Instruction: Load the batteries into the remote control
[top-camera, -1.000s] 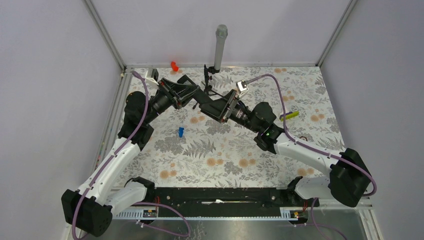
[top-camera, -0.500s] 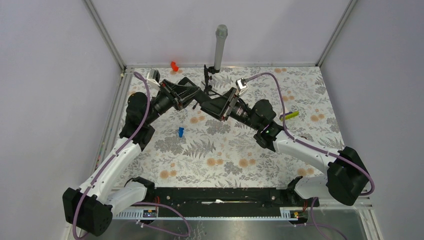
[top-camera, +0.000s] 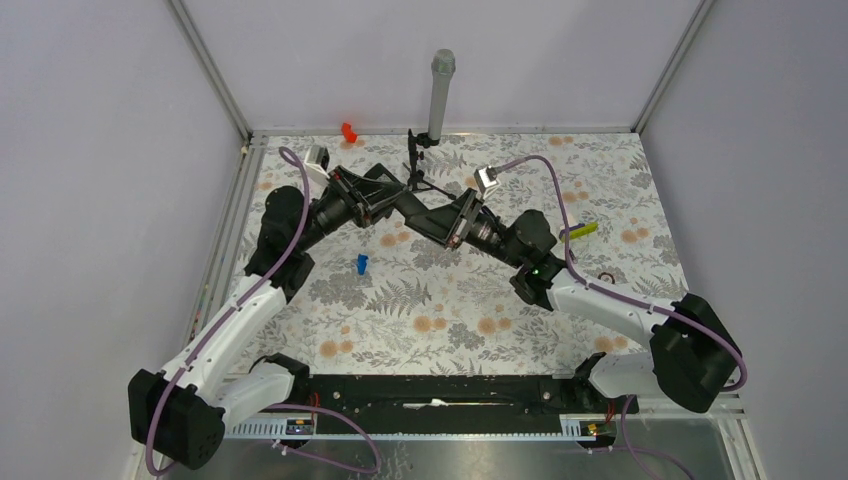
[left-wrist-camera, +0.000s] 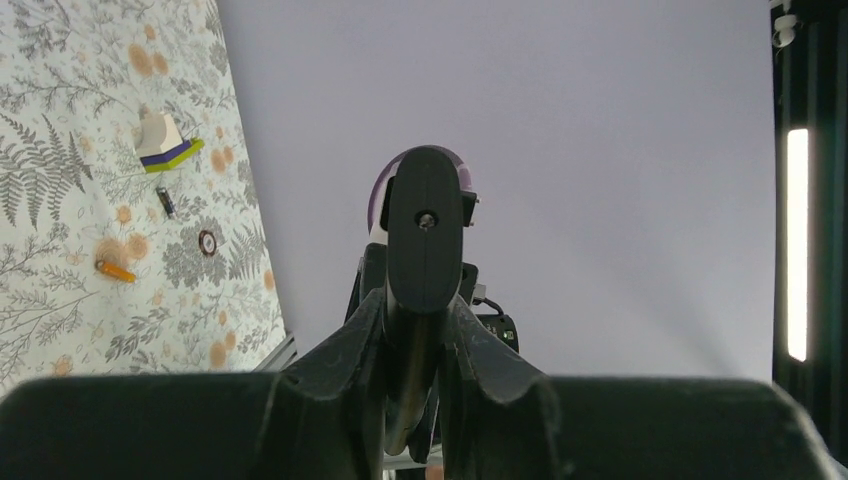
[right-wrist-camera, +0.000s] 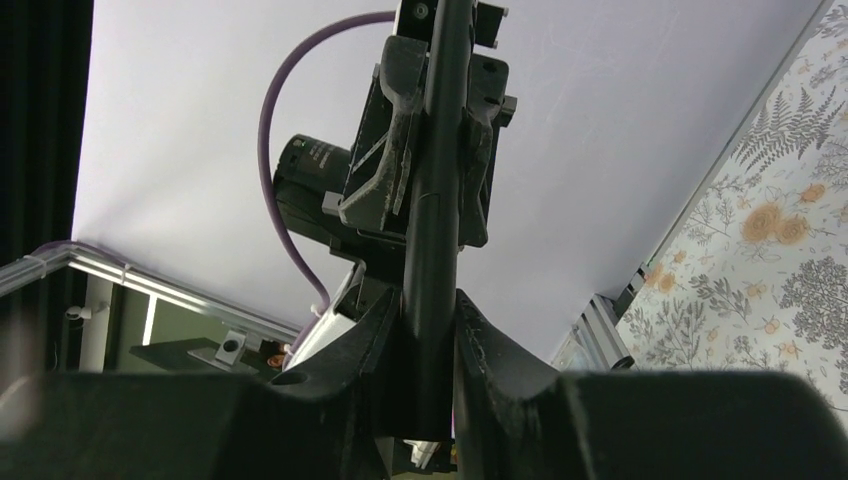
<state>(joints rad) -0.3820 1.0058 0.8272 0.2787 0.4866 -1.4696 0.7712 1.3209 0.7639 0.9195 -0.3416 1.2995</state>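
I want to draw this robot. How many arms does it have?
2. The left arm starts bottom left, the right arm bottom right; both meet at the remote control. None seems hidden.

We see the left claw (left-wrist-camera: 420, 335) clamped on the black remote control (left-wrist-camera: 425, 230), which rises away from us, its rounded end against the grey wall (left-wrist-camera: 600, 150). At left, on the floral desk (left-wrist-camera: 50, 320), lie an orange battery (left-wrist-camera: 114, 270), a small ring (left-wrist-camera: 207, 241) and a yellow-green stick (left-wrist-camera: 176, 156), all apart
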